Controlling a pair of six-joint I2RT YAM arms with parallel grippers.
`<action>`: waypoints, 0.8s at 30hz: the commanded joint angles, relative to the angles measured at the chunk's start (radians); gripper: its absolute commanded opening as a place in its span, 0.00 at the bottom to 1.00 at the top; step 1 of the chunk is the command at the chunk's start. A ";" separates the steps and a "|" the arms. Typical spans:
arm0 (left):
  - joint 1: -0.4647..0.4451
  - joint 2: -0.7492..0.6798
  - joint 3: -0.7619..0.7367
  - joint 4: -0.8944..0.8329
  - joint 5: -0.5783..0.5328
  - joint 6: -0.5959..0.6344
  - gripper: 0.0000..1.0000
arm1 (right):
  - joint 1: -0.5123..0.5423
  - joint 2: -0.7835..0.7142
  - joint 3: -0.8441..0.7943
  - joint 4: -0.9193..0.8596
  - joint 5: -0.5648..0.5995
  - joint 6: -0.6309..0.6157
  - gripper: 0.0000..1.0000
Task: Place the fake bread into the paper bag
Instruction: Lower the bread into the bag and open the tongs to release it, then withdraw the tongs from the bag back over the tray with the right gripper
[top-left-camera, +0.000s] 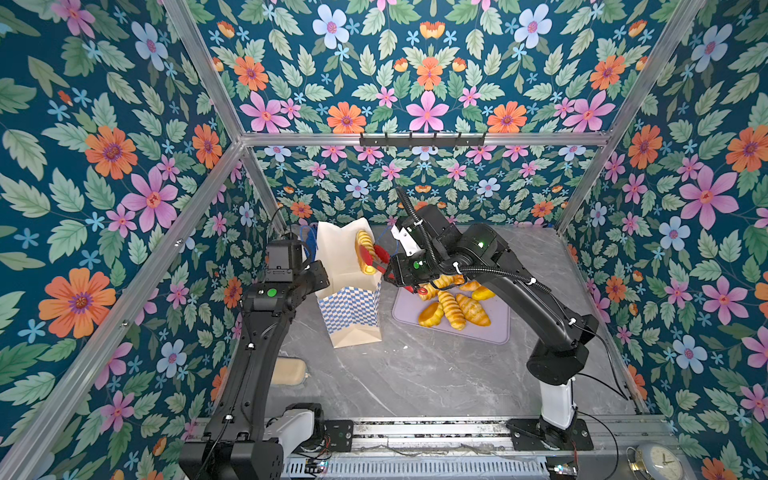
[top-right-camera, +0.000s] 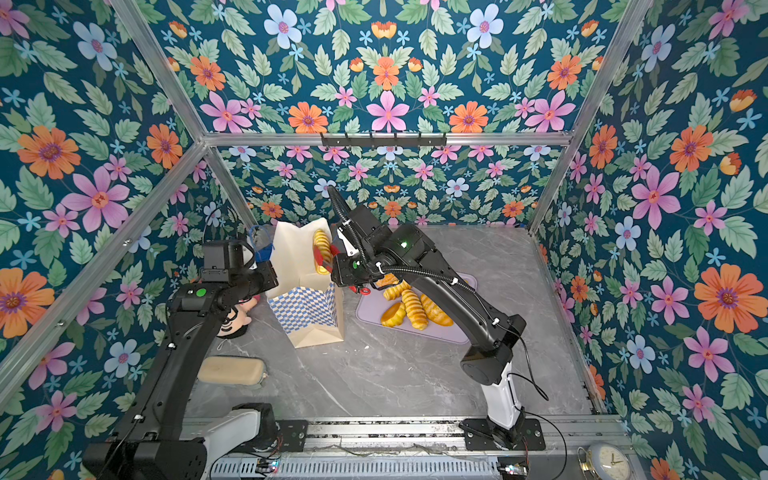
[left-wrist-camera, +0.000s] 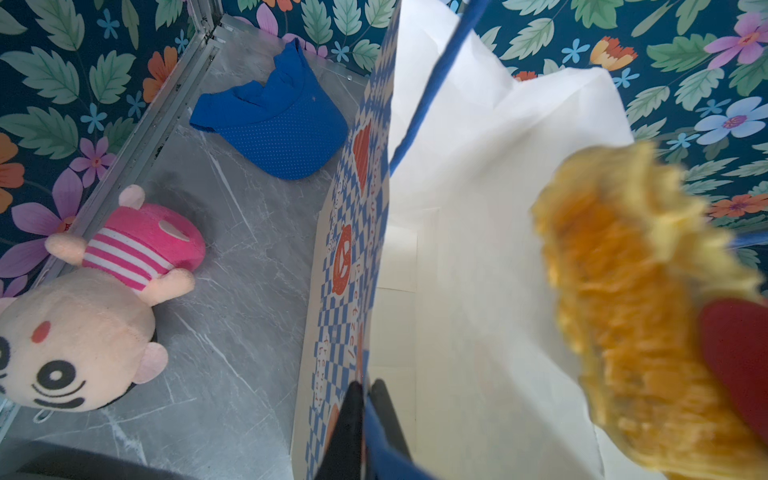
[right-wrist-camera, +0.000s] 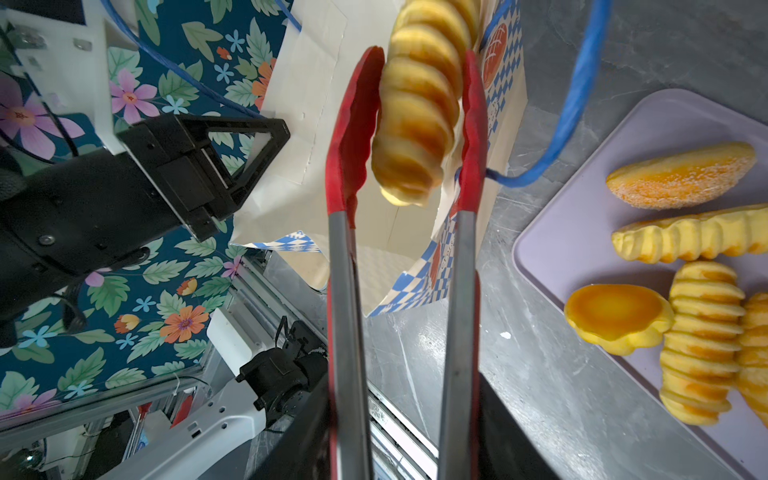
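The paper bag (top-left-camera: 353, 309) stands upright on the grey marble-patterned surface (top-left-camera: 415, 374), long axis vertical and mouth open upward. Its outer wall is matt paper printed in blue-and-white checks with orange pastry motifs, its inner wall is plain cream, and its handles are thin blue cord. The left pincer (left-wrist-camera: 368, 415) is clenched on the bag's rim, its black fingers (left-wrist-camera: 353, 415) pressed together over the edge. The right pincer (top-left-camera: 390, 270) grasps a pair of tongs (right-wrist-camera: 345, 291) with bare steel arms and red, spoon-shaped tips. Between those tips, over the bag mouth, is one twisted roll (right-wrist-camera: 419, 116). It is glossy and golden-yellow with browner crests, formed as a spiral of rounded ridges. Its long axis runs crosswise to the tong arms. The tips flank it closely, but firm contact cannot be confirmed. Just beside the bag, to its right in both top views, a flat lilac tray (top-left-camera: 494, 328) with rounded corners carries the other fake bread (top-left-camera: 453, 309). This includes ridged rolls, a sugar-crusted oval bun (right-wrist-camera: 681, 174) and a shallow fluted tart shell (right-wrist-camera: 615, 316), lying flat with long axes in mixed directions.
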 joint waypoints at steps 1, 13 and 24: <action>0.001 0.001 0.000 0.021 -0.002 -0.002 0.09 | 0.001 -0.001 0.011 0.025 -0.004 -0.006 0.51; 0.000 0.002 -0.008 0.023 0.006 -0.005 0.08 | 0.005 -0.012 0.020 0.094 -0.063 -0.010 0.50; 0.000 0.004 -0.012 0.025 0.017 -0.005 0.09 | 0.004 -0.079 0.034 0.154 -0.064 -0.022 0.47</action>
